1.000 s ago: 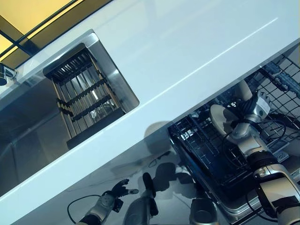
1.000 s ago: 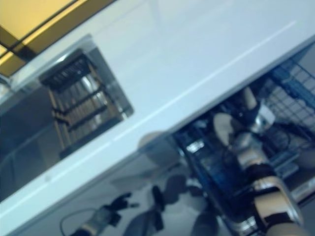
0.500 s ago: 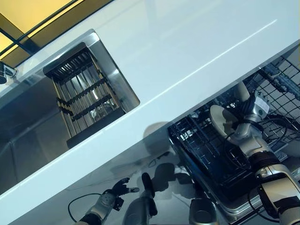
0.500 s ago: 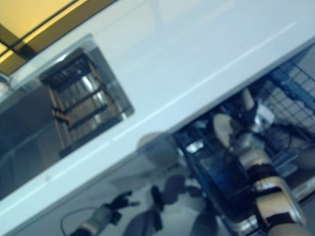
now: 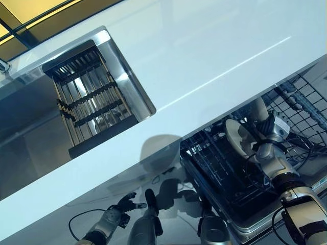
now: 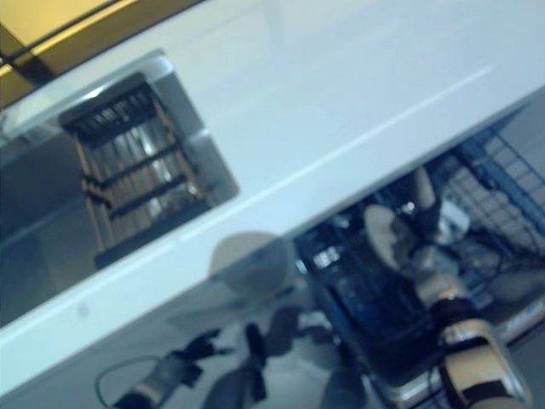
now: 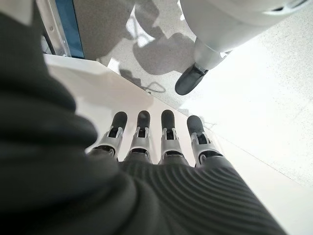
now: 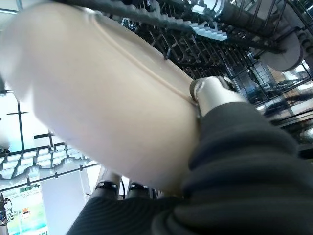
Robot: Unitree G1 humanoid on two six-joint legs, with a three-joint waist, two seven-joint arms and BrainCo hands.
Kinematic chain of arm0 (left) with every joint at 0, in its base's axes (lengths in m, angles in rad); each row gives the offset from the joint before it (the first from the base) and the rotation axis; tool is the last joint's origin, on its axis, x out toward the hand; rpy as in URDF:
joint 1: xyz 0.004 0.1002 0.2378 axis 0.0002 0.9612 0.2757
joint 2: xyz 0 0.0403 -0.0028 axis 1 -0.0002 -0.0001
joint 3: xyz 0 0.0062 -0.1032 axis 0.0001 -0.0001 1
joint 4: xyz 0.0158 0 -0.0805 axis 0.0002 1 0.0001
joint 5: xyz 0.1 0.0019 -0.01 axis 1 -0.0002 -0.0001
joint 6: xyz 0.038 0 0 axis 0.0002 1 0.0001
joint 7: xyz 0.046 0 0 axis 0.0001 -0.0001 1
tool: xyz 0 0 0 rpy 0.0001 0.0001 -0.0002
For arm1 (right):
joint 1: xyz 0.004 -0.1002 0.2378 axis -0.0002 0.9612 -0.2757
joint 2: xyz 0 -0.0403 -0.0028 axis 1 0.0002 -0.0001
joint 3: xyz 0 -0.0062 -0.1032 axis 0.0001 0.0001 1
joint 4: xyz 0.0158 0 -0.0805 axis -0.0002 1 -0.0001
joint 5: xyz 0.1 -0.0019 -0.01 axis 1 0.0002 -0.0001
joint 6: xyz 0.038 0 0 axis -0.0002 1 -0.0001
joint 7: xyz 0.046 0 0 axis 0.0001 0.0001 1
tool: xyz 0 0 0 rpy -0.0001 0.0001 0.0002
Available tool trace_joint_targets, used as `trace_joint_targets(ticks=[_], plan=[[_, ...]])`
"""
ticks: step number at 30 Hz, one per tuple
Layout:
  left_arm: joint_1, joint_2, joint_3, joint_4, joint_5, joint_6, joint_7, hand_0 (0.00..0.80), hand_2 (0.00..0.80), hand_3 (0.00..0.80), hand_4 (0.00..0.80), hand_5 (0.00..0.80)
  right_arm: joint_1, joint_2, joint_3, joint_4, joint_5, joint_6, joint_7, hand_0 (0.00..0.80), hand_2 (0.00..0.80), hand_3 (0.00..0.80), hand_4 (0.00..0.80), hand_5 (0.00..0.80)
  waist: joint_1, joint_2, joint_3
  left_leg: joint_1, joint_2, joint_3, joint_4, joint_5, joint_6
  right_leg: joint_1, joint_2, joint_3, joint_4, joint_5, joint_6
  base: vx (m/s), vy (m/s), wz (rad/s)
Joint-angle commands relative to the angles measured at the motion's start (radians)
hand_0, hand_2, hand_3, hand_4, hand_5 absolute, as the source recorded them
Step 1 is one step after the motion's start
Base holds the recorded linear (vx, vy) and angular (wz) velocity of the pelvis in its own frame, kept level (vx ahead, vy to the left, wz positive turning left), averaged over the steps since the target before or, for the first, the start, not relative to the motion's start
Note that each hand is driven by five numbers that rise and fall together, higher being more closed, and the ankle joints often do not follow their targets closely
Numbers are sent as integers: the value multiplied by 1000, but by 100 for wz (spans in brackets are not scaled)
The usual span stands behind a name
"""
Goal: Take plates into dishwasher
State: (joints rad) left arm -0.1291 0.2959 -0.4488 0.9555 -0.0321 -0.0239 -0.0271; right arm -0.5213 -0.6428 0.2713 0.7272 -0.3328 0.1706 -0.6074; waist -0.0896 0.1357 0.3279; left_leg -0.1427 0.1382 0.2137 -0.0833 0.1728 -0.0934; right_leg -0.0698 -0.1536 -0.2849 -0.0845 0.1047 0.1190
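Observation:
My right hand is shut on a beige plate and holds it on edge over the dark lower dishwasher rack, under the counter's edge. In the right wrist view the plate fills most of the picture, with my thumb pressed on its face and the rack's tines behind it. My left hand hangs low near the floor, open and empty, with its fingers straight.
A white countertop runs across the view. A steel sink set in it holds a dark slatted drainer. A wire upper rack shows at the right, beside the plate.
The whole view has shifted a little. My right hand still holds the plate at the rack, moved only slightly. My left hand stays low and open.

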Motion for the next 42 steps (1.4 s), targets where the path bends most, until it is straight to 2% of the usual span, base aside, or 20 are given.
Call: trace_joint_targets(ticks=[1, 8, 9, 22, 36, 42], plan=[[-66, 39, 31, 8, 18, 2, 10, 0, 0, 0, 0, 0, 97, 63, 77, 44, -21, -1, 74, 800, 800, 800, 800, 800, 33, -56, 44, 58, 11, 24, 50, -104, -4, -100, 21, 27, 188, -125, -62, 0, 0, 0], [-63, 38, 37, 8, 27, 5, 11, 0, 0, 0, 0, 0, 115, 66, 71, 42, -23, -7, 74, 800, 800, 800, 800, 800, 34, -63, 40, 60, 13, 26, 50, -105, -2, -93, 22, 25, 185, -124, -61, 3, -3, 1], [-58, 42, 47, 14, 37, 2, 11, 0, 0, 0, 0, 0, 144, 65, 62, 36, -23, -21, 73, 800, 800, 800, 800, 800, 35, -75, 36, 64, 16, 27, 51, -106, 0, -85, 24, 22, 184, -124, -60, 23, -23, 4], [-47, 50, 72, 26, 51, -2, 11, 0, 0, 0, 0, 0, 188, 38, 43, -25, -71, -68, 113, 800, 800, 800, 800, 800, 37, -102, 24, 72, 23, 29, 52, -108, 1, -58, 30, 16, 170, -123, -57, 0, 0, 0], [-33, 73, 102, 28, 79, -2, -1, 0, 0, 0, 0, 0, 217, -48, 32, -106, -204, -92, 190, 800, 800, 800, 800, 800, 39, -134, 12, 77, 30, 33, 57, -110, 2, -35, 42, 15, 146, -113, -49, 0, 0, 0], [-29, 87, 112, 27, 83, 1, -5, 0, 0, 0, 0, 0, 244, -88, 7, -119, -209, -111, 203, 800, 800, 800, 800, 800, 40, -146, 11, 77, 34, 32, 58, -110, 3, -30, 46, 12, 142, -112, -47, 0, 0, 0]])
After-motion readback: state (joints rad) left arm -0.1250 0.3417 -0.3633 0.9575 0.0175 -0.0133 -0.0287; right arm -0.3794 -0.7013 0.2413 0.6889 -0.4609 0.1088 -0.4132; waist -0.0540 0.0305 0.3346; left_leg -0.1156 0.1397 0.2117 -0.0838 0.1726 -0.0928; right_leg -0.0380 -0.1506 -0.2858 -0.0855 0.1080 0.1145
